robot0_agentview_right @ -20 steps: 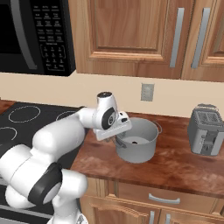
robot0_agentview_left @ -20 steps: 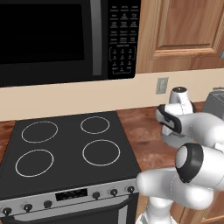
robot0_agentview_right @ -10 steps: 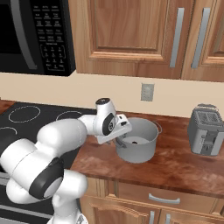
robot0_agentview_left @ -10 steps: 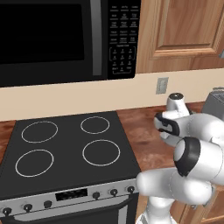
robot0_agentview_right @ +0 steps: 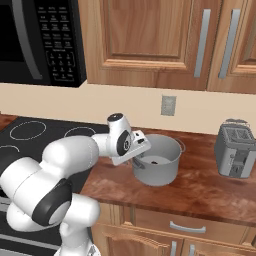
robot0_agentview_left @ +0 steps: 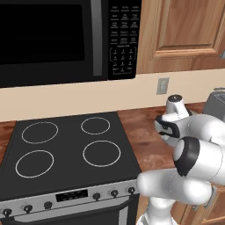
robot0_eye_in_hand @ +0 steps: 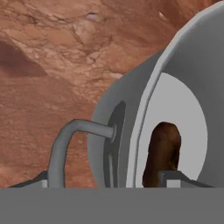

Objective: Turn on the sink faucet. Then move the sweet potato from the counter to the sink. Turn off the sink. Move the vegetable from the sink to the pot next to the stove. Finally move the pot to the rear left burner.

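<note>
Hand view: the pincer (robot0_eye_in_hand: 105, 183) straddles the near wall of the grey pot (robot0_eye_in_hand: 175, 78), one fingertip beside the handle (robot0_eye_in_hand: 70, 140), one inside by the sweet potato (robot0_eye_in_hand: 162, 151), jaws parted. The pot stands mid-surface (robot0_agentview_right: 210, 187) between stove (robot0_agentview_right: 45, 137) and toaster (robot0_agentview_right: 235, 150).

The brown wooden worktop (robot0_agentview_right: 210, 187) runs along the wall, next to the black stove top (robot0_agentview_left: 70, 149) at its left end. A round grey metal pot (robot0_agentview_right: 159, 159) stands on the worktop near that end, close to the stove. A silver metal toaster (robot0_agentview_right: 235, 150) stands further right, near the back edge by the wall, well apart from the pot.
</note>
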Robot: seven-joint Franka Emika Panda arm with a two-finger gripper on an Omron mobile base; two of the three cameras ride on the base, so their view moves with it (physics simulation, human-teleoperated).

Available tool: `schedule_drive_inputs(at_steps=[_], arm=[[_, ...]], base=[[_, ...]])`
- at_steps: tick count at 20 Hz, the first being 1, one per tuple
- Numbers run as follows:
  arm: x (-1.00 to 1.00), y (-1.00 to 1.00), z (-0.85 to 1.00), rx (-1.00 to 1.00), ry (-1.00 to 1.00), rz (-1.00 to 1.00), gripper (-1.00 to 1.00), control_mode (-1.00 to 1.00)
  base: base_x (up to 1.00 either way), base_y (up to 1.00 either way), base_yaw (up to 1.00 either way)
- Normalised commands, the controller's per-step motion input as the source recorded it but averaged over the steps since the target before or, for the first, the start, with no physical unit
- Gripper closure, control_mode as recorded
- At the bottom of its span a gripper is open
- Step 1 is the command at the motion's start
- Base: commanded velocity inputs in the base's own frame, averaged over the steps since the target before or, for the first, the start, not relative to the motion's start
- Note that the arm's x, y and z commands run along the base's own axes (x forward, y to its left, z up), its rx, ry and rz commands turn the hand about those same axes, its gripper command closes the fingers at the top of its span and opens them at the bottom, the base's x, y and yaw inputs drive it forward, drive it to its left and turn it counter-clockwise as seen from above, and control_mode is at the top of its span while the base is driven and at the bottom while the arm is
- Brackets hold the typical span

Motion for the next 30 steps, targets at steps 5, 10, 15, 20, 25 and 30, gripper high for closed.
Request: schedule_drive_inputs(at_steps=[5,10,15,20,25,30], arm=[[0.00,0.00,-0.04,-0.02,0.00,0.00,1.00,-1.00],[-0.03,0.04,0.03,0.00,-0.03,0.00,1.00,-1.00],[-0.28,0.39,0.39,-0.02,-0.11,0.01,1.00,-1.00],[-0.21,0.70,0.53,-0.05,-0.06,0.06,1.00,-1.00],[-0.10,0.90,0.40,-0.06,0.00,0.14,1.00,-1.00],[-0.01,1.00,0.36,-0.05,0.04,0.18,1.00,-1.00]], base=[[0.00,0.00,0.00],[0.00,0.00,0.00],[0.00,0.00,0.00],[0.00,0.00,0.00],[0.00,0.00,0.00],[0.00,0.00,0.00]])
